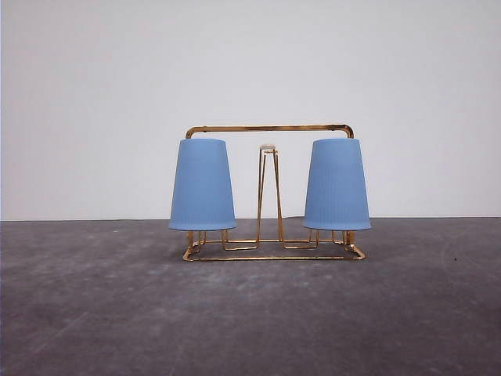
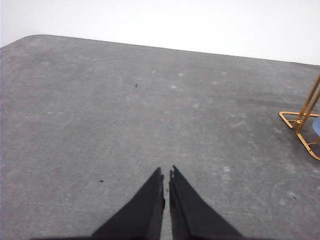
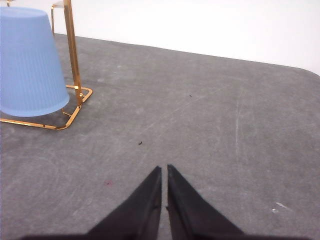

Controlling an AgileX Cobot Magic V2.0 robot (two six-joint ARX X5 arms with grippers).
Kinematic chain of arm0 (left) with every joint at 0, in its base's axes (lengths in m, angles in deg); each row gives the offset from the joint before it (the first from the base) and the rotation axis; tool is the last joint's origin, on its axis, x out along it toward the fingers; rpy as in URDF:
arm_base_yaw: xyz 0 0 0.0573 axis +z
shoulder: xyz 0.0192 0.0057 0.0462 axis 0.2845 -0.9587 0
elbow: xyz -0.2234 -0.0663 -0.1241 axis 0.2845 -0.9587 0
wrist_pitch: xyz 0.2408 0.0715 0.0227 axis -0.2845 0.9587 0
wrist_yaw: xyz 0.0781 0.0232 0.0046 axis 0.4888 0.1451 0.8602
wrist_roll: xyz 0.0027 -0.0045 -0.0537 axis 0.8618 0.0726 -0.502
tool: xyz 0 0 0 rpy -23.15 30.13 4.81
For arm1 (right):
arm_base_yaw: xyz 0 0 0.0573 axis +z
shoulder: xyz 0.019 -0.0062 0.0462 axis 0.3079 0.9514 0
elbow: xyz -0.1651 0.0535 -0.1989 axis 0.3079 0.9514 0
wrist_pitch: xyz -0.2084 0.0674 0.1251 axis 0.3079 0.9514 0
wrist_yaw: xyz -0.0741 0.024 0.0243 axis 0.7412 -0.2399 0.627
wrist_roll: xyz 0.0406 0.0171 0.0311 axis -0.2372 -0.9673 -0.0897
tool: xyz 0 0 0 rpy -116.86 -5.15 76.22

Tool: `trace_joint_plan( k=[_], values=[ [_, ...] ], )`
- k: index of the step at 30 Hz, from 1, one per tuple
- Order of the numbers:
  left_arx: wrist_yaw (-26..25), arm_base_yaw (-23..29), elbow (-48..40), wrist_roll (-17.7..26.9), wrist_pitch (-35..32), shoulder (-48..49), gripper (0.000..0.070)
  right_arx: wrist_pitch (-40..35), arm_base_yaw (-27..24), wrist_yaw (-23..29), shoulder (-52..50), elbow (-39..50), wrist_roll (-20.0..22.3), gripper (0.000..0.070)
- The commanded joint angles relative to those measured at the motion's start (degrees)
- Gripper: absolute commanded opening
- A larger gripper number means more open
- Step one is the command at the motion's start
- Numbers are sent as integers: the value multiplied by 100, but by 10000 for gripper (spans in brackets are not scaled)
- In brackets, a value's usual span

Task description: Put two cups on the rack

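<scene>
The gold wire rack (image 1: 270, 129) stands at the middle of the grey table. Two light-blue ribbed cups hang upside down on it: one cup (image 1: 202, 185) on the left prongs, the other cup (image 1: 337, 185) on the right prongs. The middle prong pair (image 1: 269, 192) is bare. In the left wrist view my left gripper (image 2: 166, 175) is shut over bare table, with a corner of the rack (image 2: 301, 125) off to the side. In the right wrist view my right gripper (image 3: 164, 171) is shut, empty, apart from the rack (image 3: 72, 50) and its cup (image 3: 30, 62).
The grey table top (image 1: 250, 313) stretches in front of the rack and to both sides. A white wall (image 1: 250, 63) rises behind it. The table's rounded far corners (image 2: 30, 39) show in the wrist views.
</scene>
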Motion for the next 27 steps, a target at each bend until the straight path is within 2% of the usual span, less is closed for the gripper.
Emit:
trace_joint_plan(
  k=[1,27],
  values=[
    [0,-7,-85,-4,23,13,0,-72,-4,4,-2,24,42,16],
    [0,-7,-85,-4,25,13,0,-72,-4,4,-2,24,42,16]
  ],
)
